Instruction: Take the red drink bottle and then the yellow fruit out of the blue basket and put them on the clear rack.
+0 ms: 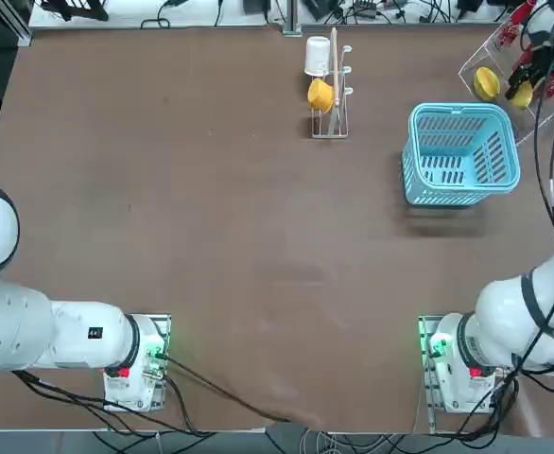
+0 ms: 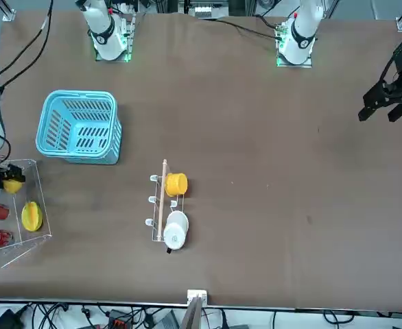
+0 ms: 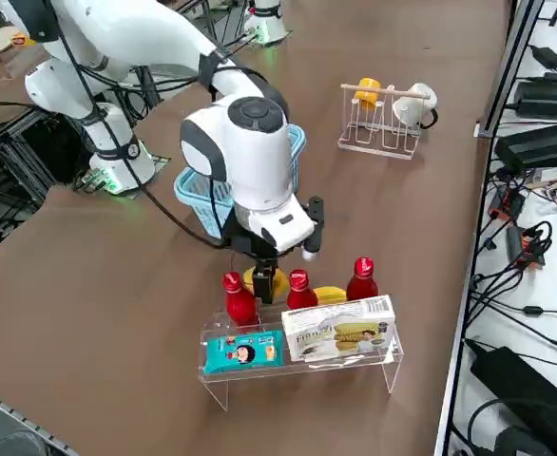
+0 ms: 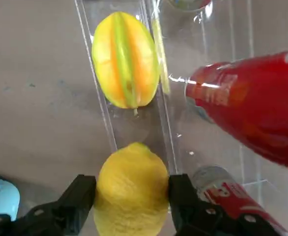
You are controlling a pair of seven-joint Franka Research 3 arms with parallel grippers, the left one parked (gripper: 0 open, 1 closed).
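The basket [image 1: 461,154] is emptied (bottles racked) — the lemon [image 4: 130,189] is gripped by the right gripper [image 4: 130,206] over the rack [image 3: 302,366], unreleased

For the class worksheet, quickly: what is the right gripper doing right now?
Right gripper: closed on the yellow fruit, holding it at the clear rack, beside the ribbed yellow fruit.

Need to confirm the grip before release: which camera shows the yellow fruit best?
Right wrist view: the yellow fruit fills the gap in the right gripper, above the clear rack. Top, front and side views show it partly covered.
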